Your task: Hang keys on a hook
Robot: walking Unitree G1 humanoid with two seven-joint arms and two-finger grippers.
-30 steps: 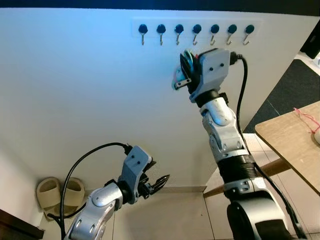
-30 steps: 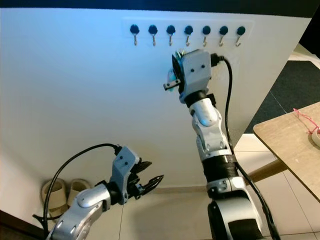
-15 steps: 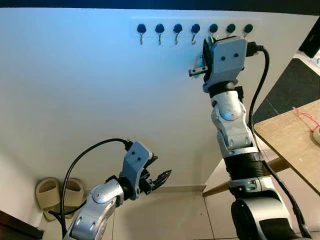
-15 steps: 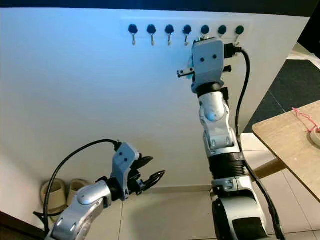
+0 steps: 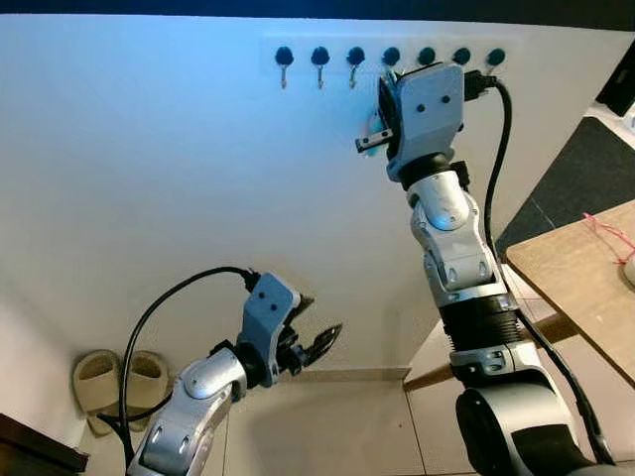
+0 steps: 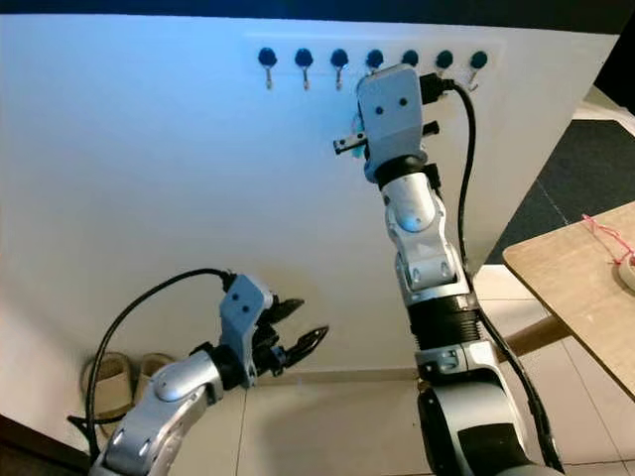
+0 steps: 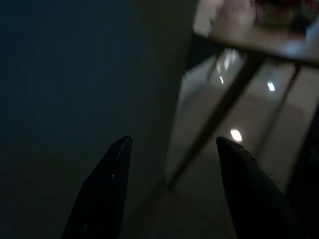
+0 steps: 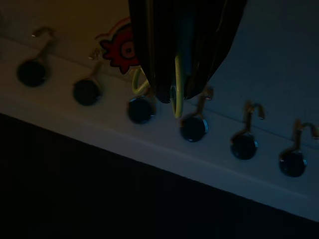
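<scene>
Bright and sharp in both head views, with a cool bluish wash over the wall point(image 5: 149, 178) — no glare. Dark and murky from the wrists — soft blur, small glints on the floor tiles point(image 7: 234, 134), hooks point(image 8: 193, 127) barely lit.

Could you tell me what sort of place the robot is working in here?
Probably a home entryway. A row of key hooks is mounted high on a white wall, a pair of beige slippers sits on the tiled floor against it, and a wooden table stands to the right.
</scene>
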